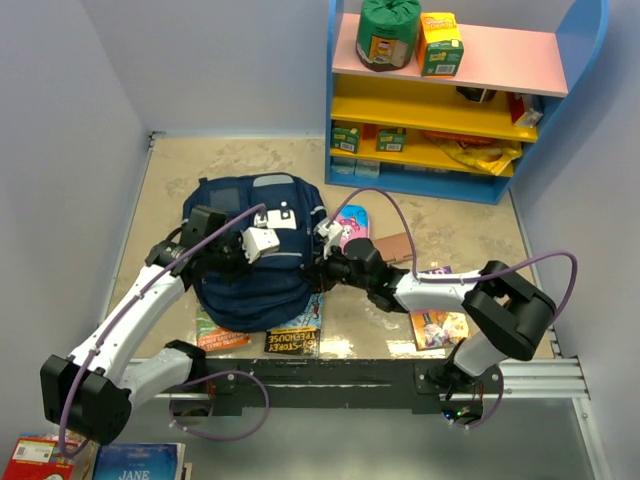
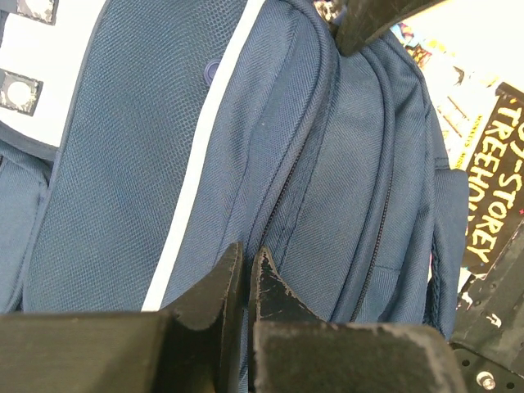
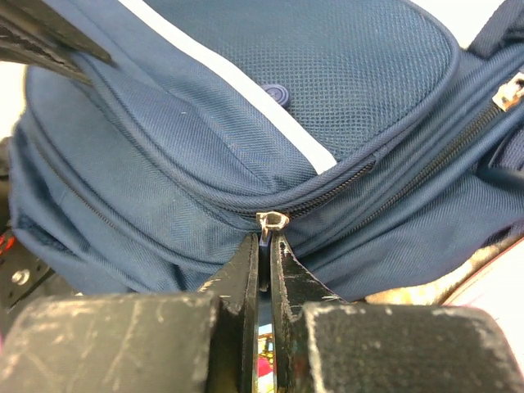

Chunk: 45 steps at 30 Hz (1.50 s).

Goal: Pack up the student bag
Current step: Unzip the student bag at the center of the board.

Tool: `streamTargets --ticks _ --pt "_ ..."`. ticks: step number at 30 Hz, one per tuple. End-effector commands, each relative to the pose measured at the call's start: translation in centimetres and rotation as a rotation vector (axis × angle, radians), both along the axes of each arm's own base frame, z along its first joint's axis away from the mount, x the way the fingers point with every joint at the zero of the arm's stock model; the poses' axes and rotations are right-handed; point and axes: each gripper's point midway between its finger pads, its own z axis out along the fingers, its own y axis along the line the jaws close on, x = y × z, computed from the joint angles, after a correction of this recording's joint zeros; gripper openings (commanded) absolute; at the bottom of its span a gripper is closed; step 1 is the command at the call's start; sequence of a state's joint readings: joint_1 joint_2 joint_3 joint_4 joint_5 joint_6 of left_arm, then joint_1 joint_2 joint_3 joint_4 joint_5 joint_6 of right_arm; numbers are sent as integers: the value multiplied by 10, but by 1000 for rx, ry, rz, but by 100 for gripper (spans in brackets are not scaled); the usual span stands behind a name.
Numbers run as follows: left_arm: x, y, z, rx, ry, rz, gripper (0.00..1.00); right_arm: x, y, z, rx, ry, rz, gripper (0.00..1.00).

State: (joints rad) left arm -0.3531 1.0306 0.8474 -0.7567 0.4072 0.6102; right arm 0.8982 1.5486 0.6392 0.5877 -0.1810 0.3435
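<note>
Right gripper (image 3: 266,243) pinches silver zipper pull (image 3: 271,221) of navy blue fabric backpack (image 3: 246,106); left gripper (image 2: 247,255) closed at seam. Pull along track, steadily.

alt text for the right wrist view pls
The right gripper has its fingers pinched shut on a metal zipper pull of the navy student bag, which fills the frame. A white stripe runs diagonally across the fabric above.

A blue shelf unit (image 1: 338,120) stands at the back, a pink pencil case (image 1: 356,224) and Treehouse book (image 1: 293,341) nearer.
</note>
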Motion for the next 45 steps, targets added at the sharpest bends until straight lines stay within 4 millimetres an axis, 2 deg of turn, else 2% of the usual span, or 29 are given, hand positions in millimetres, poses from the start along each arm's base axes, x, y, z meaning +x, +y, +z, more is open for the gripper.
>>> streamTargets --ticks 1,5,13,16,17,18,19,21,23,24,26,27,29,30,32,33,36,41,42,43,45 --pt "13 -25 32 -104 -75 -36 0 -16 31 36 14 -25 3 0" --pt "10 -30 31 -113 -68 -48 0 -26 39 42 11 -9 -18 0" --pt "5 -46 34 -170 -38 -62 1 -45 55 70 116 -22 17 0" --pt "4 -53 39 -211 -10 -60 18 -47 62 69 125 -18 23 0" --pt "4 -54 42 -224 -3 -56 31 -45 61 62 101 -12 10 0" --pt "5 -55 45 -231 -2 -48 36 -44 60 59 95 -7 3 0" --pt "8 -54 53 -237 -16 -38 44 -41 59 56 90 -4 -12 0" --pt "17 -49 68 -237 -61 -11 52 -38 55 44 51 9 -34 0" --pt "26 -39 76 -217 -90 33 60 -37 54 37 27 17 -38 0" --pt "36 -27 88 -218 -124 72 63 -37 54 32 14 22 -41 0" --pt "49 -4 91 -204 -141 147 70 -36 53 29 0 25 -44 0" --pt "62 26 87 -183 -147 244 75 -36 54 27 -6 26 -46 0" --pt "70 59 71 -113 -150 290 76 -34 54 25 -21 24 -48 0" --pt "71 88 55 -73 -122 352 76 -34 55 25 -23 27 -42 0" --pt "69 114 34 14 -127 327 73 -34 57 23 -28 28 -38 0" --pt "64 134 18 41 -107 368 71 -33 57 22 -33 28 -37 0" --pt "57 159 0 103 -107 317 68 -33 56 17 -59 29 -40 0" --pt "35 166 -30 196 -79 214 63 -30 51 12 -98 32 -61 0" --pt "28 164 -42 212 -76 189 63 -30 51 12 -101 33 -64 0" --pt "29 166 -44 223 -101 188 63 -30 50 10 -112 39 -63 0" --pt "22 158 -54 196 -101 169 64 -28 54 12 -119 35 -65 0"
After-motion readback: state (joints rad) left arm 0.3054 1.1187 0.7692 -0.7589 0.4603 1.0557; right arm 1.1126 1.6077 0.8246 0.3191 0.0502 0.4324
